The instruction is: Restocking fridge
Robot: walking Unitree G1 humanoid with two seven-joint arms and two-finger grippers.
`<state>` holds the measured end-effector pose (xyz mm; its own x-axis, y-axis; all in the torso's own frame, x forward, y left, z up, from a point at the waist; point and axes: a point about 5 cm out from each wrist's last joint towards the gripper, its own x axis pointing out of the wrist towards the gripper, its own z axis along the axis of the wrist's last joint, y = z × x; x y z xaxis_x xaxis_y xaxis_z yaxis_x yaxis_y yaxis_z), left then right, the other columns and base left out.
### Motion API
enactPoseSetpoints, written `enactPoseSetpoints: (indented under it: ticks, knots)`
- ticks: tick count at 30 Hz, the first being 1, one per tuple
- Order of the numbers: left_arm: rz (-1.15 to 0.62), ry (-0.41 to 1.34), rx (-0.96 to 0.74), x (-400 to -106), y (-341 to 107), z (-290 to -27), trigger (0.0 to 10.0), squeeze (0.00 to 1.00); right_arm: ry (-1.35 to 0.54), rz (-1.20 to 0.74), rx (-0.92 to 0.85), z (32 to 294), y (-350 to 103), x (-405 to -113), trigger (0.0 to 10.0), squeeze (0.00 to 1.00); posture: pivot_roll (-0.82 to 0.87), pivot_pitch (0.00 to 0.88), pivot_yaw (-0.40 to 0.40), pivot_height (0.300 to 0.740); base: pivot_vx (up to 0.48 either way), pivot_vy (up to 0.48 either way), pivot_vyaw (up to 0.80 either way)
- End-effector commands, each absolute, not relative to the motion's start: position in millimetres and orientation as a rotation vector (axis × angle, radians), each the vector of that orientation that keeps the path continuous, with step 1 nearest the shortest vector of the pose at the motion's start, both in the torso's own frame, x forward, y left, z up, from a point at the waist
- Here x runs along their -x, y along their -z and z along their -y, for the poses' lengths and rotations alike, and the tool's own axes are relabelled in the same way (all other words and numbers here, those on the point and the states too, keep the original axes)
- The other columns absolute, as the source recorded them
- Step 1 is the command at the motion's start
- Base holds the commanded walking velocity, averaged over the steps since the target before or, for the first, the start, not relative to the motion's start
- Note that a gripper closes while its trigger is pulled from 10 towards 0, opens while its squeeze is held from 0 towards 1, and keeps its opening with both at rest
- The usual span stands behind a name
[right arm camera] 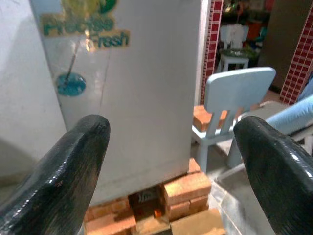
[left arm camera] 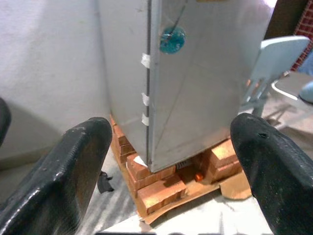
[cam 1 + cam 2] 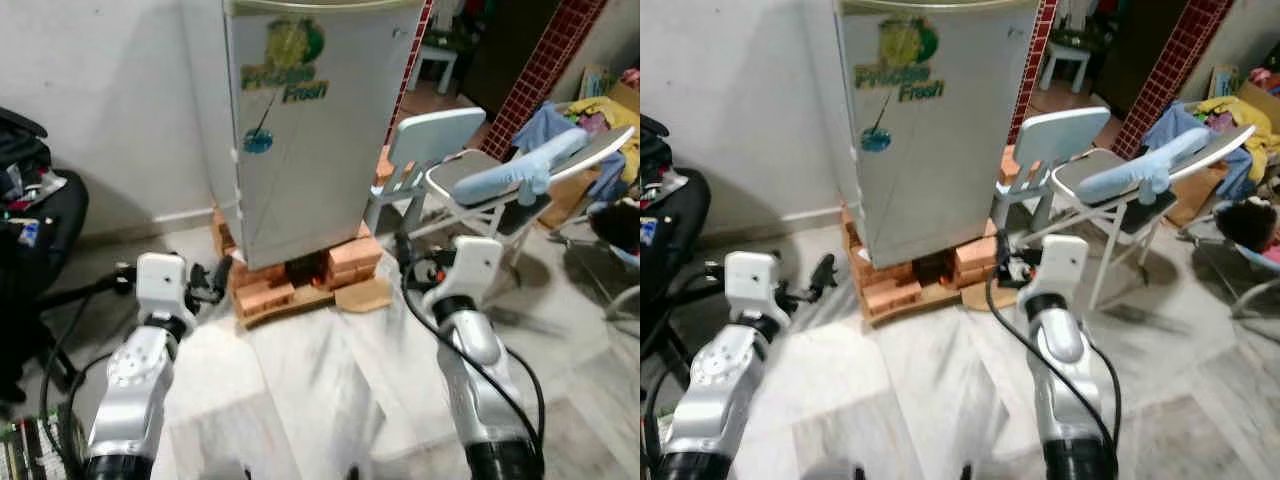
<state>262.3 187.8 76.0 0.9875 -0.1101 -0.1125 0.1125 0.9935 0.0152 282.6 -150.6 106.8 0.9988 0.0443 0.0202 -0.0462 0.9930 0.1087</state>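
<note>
One silver fridge stands on a stack of several bricks. Beside it are two chairs: one pale blue plastic chair and one folding chair.

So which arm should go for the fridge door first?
Probably the right. The fridge is shut; its hinge tape runs down the robot's left edge, so the door likely opens from the chair side, where the open right gripper is. Left gripper faces the hinge corner.

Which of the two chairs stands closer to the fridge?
The small light-blue plastic chair, right beside the fridge; the folding chair draped with blue cloth stands farther right.
</note>
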Motion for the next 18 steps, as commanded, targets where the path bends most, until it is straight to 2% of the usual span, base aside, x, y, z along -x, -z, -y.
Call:
enactPoseSetpoints:
  ticks: [1, 7, 12, 15, 18]
  knots:
    - [-0.104, 0.142, -0.014, -264.7, -77.6, -177.5, 10.0, 0.0, -0.007, -0.014, -0.097, 160.8, -100.2, -279.7, 10.0, 0.0, 0.02, 0.0, -0.076, 0.74, 0.0, 0.424, -0.8]
    - [-0.084, 0.165, -0.016, -262.6, -79.2, -175.1, 10.0, 0.0, -0.014, -0.002, -0.092, 161.5, -102.2, -282.3, 10.0, 0.0, 0.02, 0.0, -0.087, 0.74, 0.359, 0.313, -0.8]
    - [-0.093, 0.167, -0.012, -262.9, -77.8, -174.4, 10.0, 0.0, -0.016, -0.003, -0.083, 162.6, -102.2, -282.8, 10.0, 0.0, 0.02, 0.0, -0.088, 0.74, 0.451, 0.0, -0.8]
    - [-0.093, 0.165, -0.013, -263.9, -77.5, -174.6, 10.0, 0.0, -0.013, 0.0, -0.083, 163.4, -102.9, -283.5, 10.0, 0.0, 0.02, 0.0, -0.089, 0.74, 0.451, 0.0, -0.5]
    - [-0.095, 0.159, -0.011, -264.7, -77.1, -174.7, 10.0, 0.0, -0.013, 0.004, -0.079, 163.4, -103.4, -283.9, 10.0, 0.0, 0.02, 0.0, -0.088, 0.74, 0.45, 0.0, 0.0]
